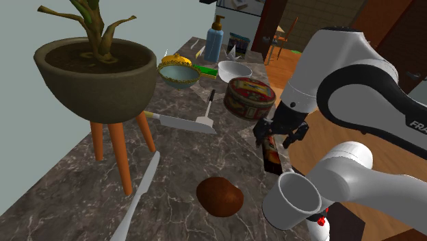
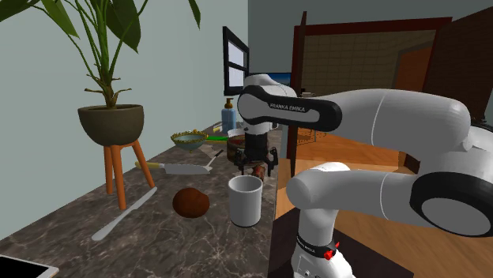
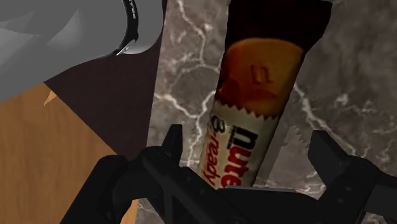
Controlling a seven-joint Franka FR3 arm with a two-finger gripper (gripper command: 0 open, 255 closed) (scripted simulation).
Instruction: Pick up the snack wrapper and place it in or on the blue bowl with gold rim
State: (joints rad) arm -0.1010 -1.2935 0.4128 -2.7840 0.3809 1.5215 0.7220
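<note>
The snack wrapper [image 1: 272, 156] is a dark brown and white bar lying on the marble counter [image 1: 185, 161] near its edge beside the stand. My gripper [image 1: 277, 137] hangs just above it, open. In the wrist view the wrapper [image 3: 251, 108] lies between the two fingers, and neither fingertip [image 3: 174, 141] touches it. The blue bowl with a gold rim [image 1: 179, 70] stands far back on the counter, toward the shoulder view's left of the gripper. In the second exterior view the gripper [image 2: 257, 162] is beyond the mug, with the bowl [image 2: 190, 140] further back.
A white mug [image 1: 293, 198] stands close in front of the wrapper. A round red tin [image 1: 250, 98] and a white bowl [image 1: 235, 69] lie between gripper and blue bowl. A spatula [image 1: 181, 123], a brown lump [image 1: 220, 196], a knife [image 1: 133, 205] and a potted plant [image 1: 96, 68] share the counter.
</note>
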